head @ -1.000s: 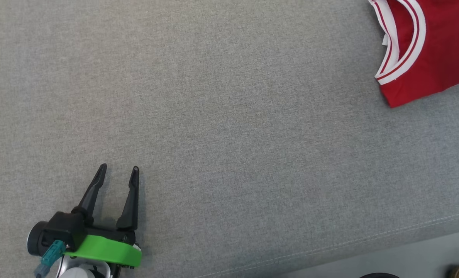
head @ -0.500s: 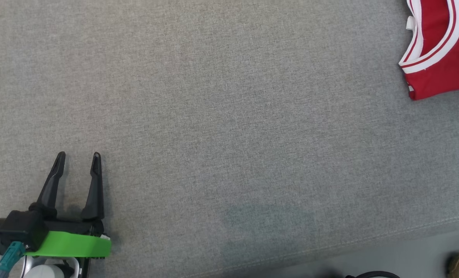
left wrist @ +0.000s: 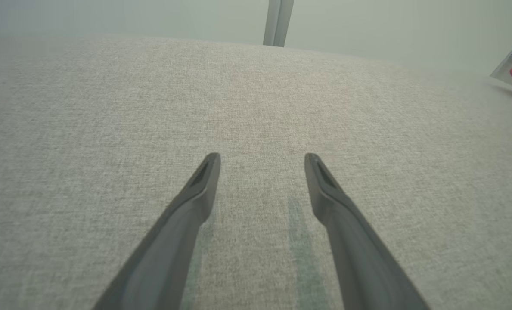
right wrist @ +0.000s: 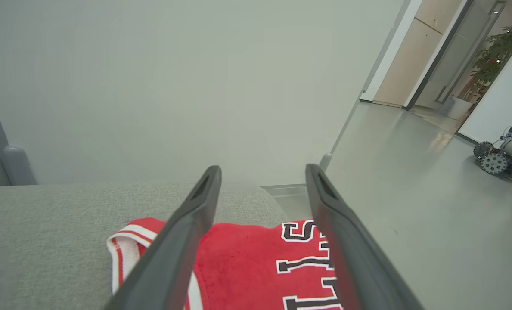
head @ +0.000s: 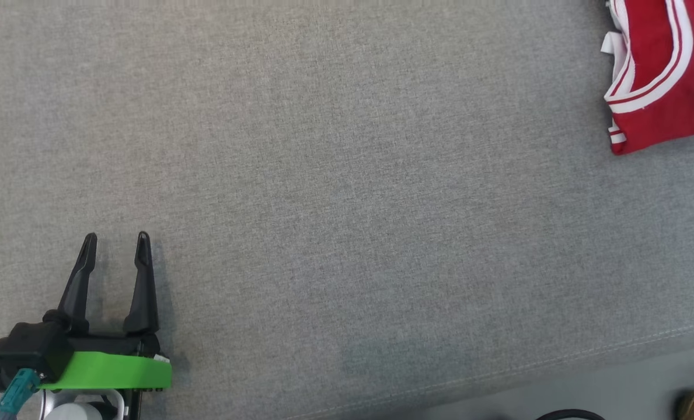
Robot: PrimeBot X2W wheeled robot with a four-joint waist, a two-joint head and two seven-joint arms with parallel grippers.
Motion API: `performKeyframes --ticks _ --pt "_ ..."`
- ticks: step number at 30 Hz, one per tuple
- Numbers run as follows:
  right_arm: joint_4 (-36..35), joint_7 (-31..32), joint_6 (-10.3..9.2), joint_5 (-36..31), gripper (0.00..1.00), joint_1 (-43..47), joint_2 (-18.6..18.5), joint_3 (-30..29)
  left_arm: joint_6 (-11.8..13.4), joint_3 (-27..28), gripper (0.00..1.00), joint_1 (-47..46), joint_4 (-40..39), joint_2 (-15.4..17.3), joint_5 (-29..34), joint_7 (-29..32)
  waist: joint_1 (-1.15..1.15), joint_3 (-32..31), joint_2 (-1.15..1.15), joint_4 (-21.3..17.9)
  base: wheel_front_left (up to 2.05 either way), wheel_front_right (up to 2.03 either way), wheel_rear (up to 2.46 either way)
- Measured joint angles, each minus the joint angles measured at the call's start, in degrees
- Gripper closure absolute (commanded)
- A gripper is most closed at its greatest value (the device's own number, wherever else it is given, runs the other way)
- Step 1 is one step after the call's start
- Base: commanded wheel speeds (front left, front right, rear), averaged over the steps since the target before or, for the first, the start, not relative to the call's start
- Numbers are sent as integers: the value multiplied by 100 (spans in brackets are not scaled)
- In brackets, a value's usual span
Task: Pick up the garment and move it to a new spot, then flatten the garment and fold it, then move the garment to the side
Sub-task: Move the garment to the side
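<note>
Red jersey [head: 668, 76]: light, soft and floppy, so it will likely slump if lifted by one point; best pinched at the folded edge or white-trimmed neckline. It lies far right on the grey cushion [head: 347, 175]. The right gripper [right wrist: 262, 168] hangs over it, jaws apart and empty. The left gripper [head: 117, 235] is near left, well apart from it, also spread and empty.

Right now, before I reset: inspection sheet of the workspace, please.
Surface: grey fabric cushion, flat.
Job's things: red jersey lying at the cushion's right end, apparently folded.
Clutter: nothing seen on the cushion.
Hands: left hand open, low over bare fabric; right hand open above the jersey, holding nothing.
Cables: teal plug at the left wrist; dark cable on the floor.
Surroundings: pale wall, glass door, wheeled robot far off.
</note>
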Motion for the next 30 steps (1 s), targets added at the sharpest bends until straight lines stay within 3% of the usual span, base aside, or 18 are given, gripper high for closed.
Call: performKeyframes --ticks 8,15,22,30 --pt "-853 -334 0 1333 0 1278 -219 1538 0 191 0 60 216 -319 137 1 0 -696 0 88 0 0 0" --pt "-2094 -359 -1 2158 0 3156 -460 1828 0 153 0 161 402 -513 282 1 -1 -1441 0 310 0 0 0" --pt "-2720 -360 -1 1941 0 4659 145 1953 0 259 0 430 701 -581 393 0 -1 -2078 0 591 0 0 0" --pt "-2840 -360 -1 1093 0 5354 814 2056 0 379 0 413 1069 -630 559 0 -1 -2433 0 855 0 0 0"
